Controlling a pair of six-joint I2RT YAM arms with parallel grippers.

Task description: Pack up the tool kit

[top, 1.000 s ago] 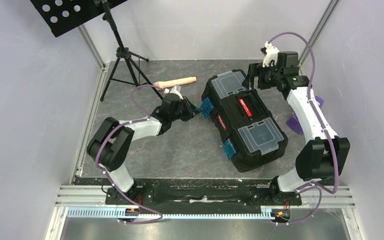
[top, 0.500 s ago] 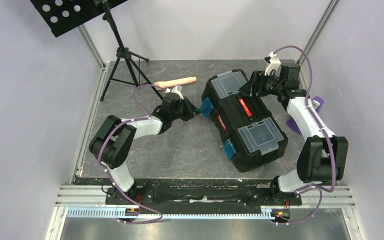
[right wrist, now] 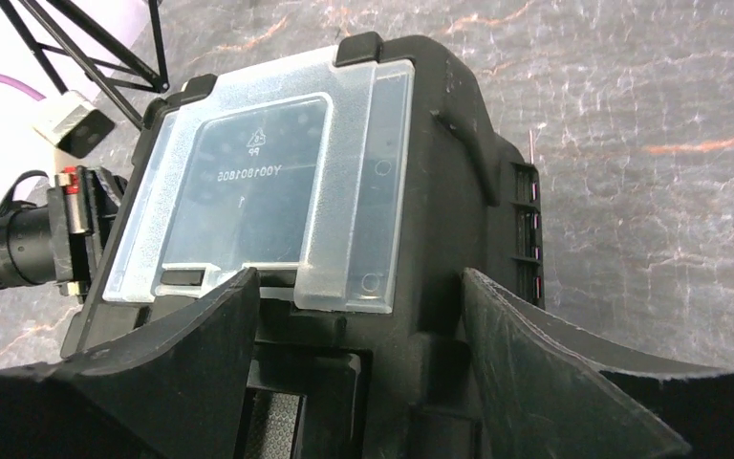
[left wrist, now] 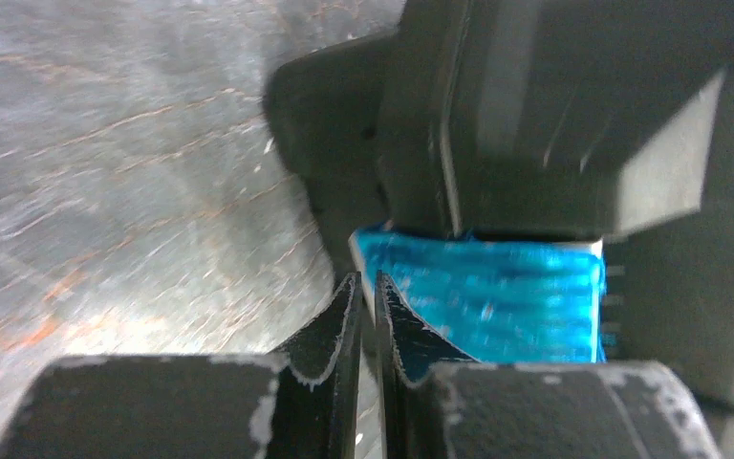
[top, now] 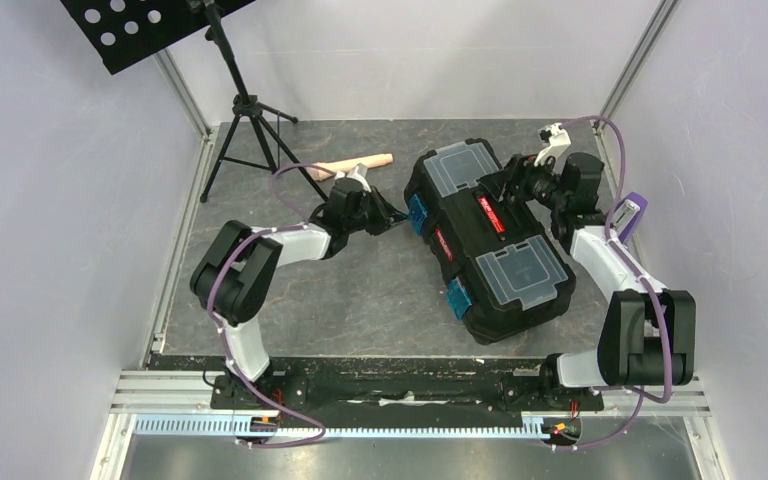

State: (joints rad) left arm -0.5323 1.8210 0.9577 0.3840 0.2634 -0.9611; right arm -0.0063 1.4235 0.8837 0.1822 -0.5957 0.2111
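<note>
Top cam: even, soft overhead light, bright w/o hot spots; pale walls (top: pixel 50 250) wash out a bit. Counter (top: pixel 380 290) reads dull grey, and shadows around the toolbox (top: pixel 490 245) are short & soft. Sharp enough, w/ slight wide-angle bend at the frame edges.

Left wrist cam: poor. Background is smeared w/ blur, blue latch (left wrist: pixel 497 296) streaky. My left gripper (left wrist: pixel 366 279) is dark & fairly sharp, scuffed edges clear. Counter glares pale at lower left.

Right wrist cam: crisp in the middle. Clear lid (right wrist: pixel 248 191) has a milky sheen, moulded text readable. My right gripper (right wrist: pixel 358 277) is dark, but its worn edges show. Bottom corners are dark w/ my gripper's fingers, fisheye curve at the rim.
</note>
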